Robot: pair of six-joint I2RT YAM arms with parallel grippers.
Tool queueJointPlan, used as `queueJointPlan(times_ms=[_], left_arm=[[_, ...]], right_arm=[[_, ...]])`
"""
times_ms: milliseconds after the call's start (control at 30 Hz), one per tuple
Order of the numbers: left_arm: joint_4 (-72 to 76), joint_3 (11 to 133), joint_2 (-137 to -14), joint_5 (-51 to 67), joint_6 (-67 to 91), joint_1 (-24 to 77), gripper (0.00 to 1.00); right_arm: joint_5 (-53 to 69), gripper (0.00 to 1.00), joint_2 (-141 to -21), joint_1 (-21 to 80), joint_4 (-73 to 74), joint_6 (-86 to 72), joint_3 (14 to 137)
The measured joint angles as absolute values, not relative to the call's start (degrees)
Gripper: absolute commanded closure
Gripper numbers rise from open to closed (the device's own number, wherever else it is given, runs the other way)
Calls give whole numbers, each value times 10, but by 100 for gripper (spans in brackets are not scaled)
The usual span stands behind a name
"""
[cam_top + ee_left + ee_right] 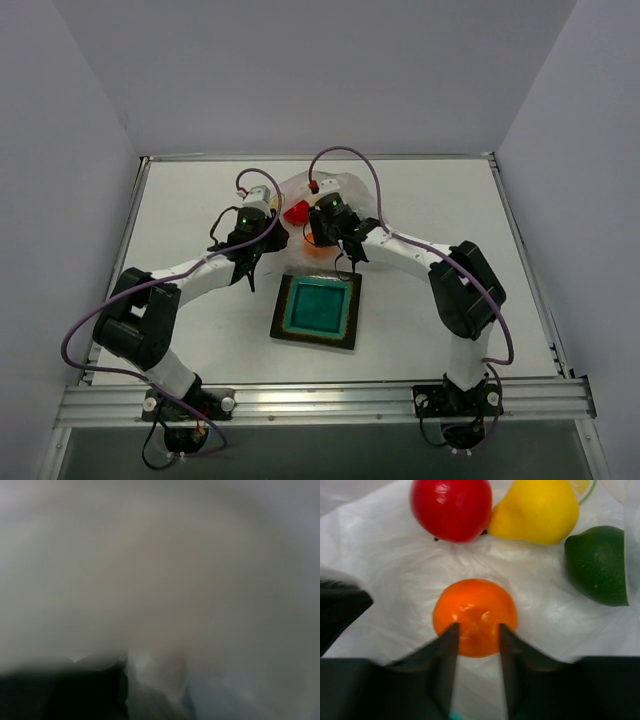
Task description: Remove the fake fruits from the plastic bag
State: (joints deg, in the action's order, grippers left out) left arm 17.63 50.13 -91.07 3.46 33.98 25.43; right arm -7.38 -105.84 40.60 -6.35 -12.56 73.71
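Right wrist view: at lower centre the right gripper [476,630] is seen narrowly parted, with nothing apparently held. Its tips are laid over the near face of the orange [475,611], which is wider than the gap, so wider jaws are judged necessary. The orange lies straight ahead on the bag [395,580]. Farther up, the red fruit [451,507], pear [535,510] and green fruit [597,565] are ranged. The left gripper [262,225] is placed at the bag's left edge; its state cannot be told.

white arms [197,267], black joints [465,285], purple cables [345,150], green leds [243,213]; dark tapered jaws.
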Motion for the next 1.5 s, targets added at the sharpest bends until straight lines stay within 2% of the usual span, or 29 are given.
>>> queueJointPlan(times_ms=[100, 200, 300, 467, 500, 667, 767, 833, 900, 1000, 1167, 1500], left_arm=[[180, 496, -910, 37, 340, 254, 71], [180, 496, -911, 41, 337, 254, 61], [180, 496, -912, 46, 336, 254, 58], [178, 496, -915, 51, 336, 254, 59], [178, 495, -915, 51, 336, 254, 65], [178, 491, -922, 56, 335, 254, 84], [173, 486, -924, 58, 333, 254, 95], [173, 483, -924, 57, 332, 254, 98], [174, 481, -924, 57, 331, 254, 98], [175, 479, -924, 58, 331, 254, 98], [183, 470, -924, 58, 331, 254, 98], [219, 455, -916, 75, 333, 256, 98]], right_arm=[[-91, 30, -1081, 400, -81, -131, 736], [-97, 19, -1091, 394, -102, -135, 736], [-95, 15, -1102, 390, -117, -141, 736], [-70, 10, -1121, 390, -124, -153, 736], [-66, 8, -1124, 390, -126, -154, 736], [-50, 8, -1146, 389, -131, -167, 736], [-41, 14, -1152, 385, -130, -174, 738], [-36, 43, -1152, 383, -122, -176, 747], [-32, 67, -1152, 382, -112, -178, 760], [-32, 73, -1152, 382, -112, -184, 771], [-46, 73, -1128, 382, -112, -186, 769], [-18, 71, -932, 388, -139, -194, 719]])
